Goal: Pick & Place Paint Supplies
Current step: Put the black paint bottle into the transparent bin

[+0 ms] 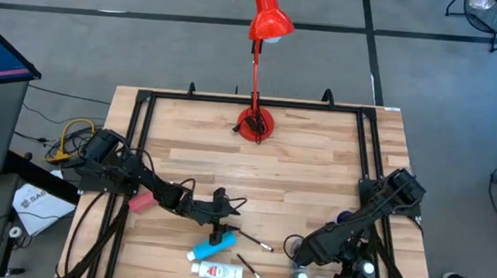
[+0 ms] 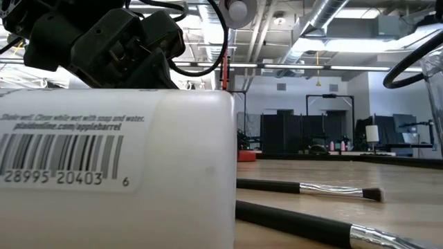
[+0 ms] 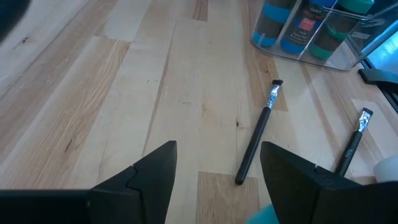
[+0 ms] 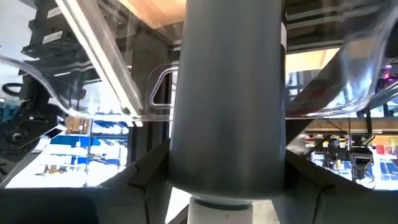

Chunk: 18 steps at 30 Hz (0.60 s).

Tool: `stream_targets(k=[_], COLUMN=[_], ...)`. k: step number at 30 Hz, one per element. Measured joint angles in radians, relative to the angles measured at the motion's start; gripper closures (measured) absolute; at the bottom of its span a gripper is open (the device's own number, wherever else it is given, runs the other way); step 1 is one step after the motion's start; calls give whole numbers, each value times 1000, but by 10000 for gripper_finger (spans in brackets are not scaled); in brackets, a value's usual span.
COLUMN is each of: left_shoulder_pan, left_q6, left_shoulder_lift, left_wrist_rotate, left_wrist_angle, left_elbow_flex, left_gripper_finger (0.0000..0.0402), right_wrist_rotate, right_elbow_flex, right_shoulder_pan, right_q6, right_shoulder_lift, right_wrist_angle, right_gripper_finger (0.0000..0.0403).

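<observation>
Paintbrushes (image 3: 257, 137) — bristles plain in left wrist and low views

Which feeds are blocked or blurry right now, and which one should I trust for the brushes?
Low view: a white tube fills the near field, soft-focused. Right wrist view: a grey bottle between the right end effector's fingers hides the middle. Left wrist view shows the paintbrushes sharply, no glare.

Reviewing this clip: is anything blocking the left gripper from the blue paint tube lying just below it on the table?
Nothing visible does. The left gripper hangs open right over the blue tube; the table shows between its fingers. The nearest paintbrush's handle end shows between them too.
</observation>
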Motion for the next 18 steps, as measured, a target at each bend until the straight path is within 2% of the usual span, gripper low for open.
stream_targets(k=[5, 12, 15, 18], left_shoulder_pan=[0, 0, 0, 0], left_q6=[0, 0, 0, 0], left_shoulder_lift=[0, 0, 0, 0], left_wrist_rotate=[0, 0, 0, 0], left_wrist_angle=[0, 0, 0, 0], left_elbow_flex=[0, 0, 0, 0], left_gripper_finger=[192, 192, 192, 192], right_wrist_rotate=[32, 43, 39, 36], right_elbow_flex=[1, 1, 1, 10], right_shoulder_pan=[-1, 0, 0, 0], right_q6=[7, 19, 19, 19], right_shoulder_lift=[-1, -1, -1, -1], right_wrist_angle=[-5, -2, -1, -2], right_gripper_finger=[195, 66, 38, 30])
